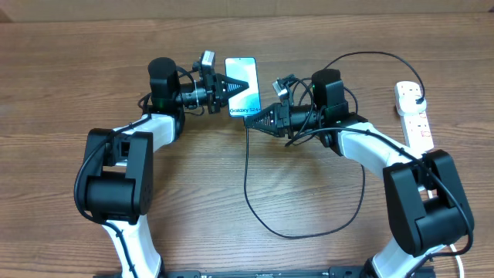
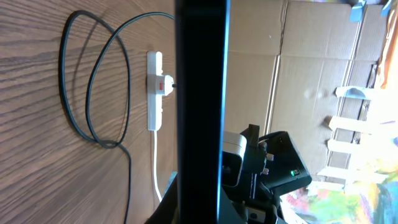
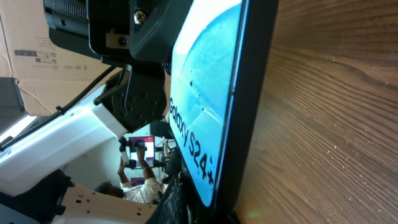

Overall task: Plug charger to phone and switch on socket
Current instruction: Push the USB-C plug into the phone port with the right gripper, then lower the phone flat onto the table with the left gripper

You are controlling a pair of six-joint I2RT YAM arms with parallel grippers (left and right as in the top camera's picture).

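The slim blue-screened smartphone (image 1: 248, 93) was clenched at its long side edge by the left jaws. The thin black charger cable (image 1: 247, 166) was grasped by the right jaws at the smartphone's bottom edge.

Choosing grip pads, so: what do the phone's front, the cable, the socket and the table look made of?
The phone has a glossy front, likely glass, judging by its reflections. The cable looks like matte black rubbery sheath; it lies in loose loops. The socket is smooth white, probably plastic. The table shows matte brown wood grain; solid or laminate is unclear.
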